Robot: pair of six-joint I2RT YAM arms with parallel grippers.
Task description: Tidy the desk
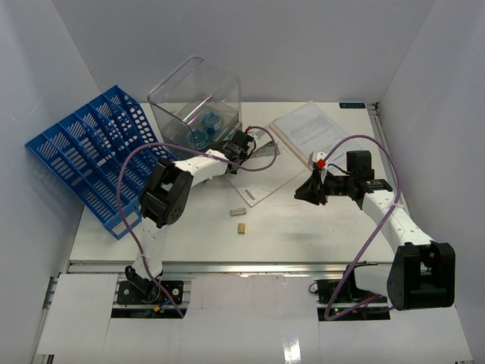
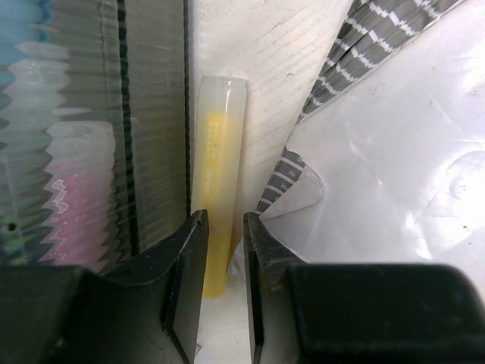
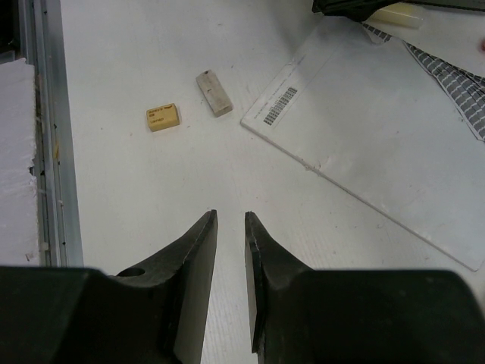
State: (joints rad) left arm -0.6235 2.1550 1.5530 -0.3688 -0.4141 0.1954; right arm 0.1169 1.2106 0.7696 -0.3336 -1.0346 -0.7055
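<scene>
Clear bin on the desk holds blue round objects.

Enclosure, as I see it on my overhead feed: back wall, plain white, unmarked; left wall and right wall, same white panels, angled in toward the back. Furniture: one desk, flat white top, with a metal rail running along its near edge. White boards lie edge to edge in front of that rail. Light: even and diffuse, and I note only soft, short shadows on the white surfaces.
</scene>
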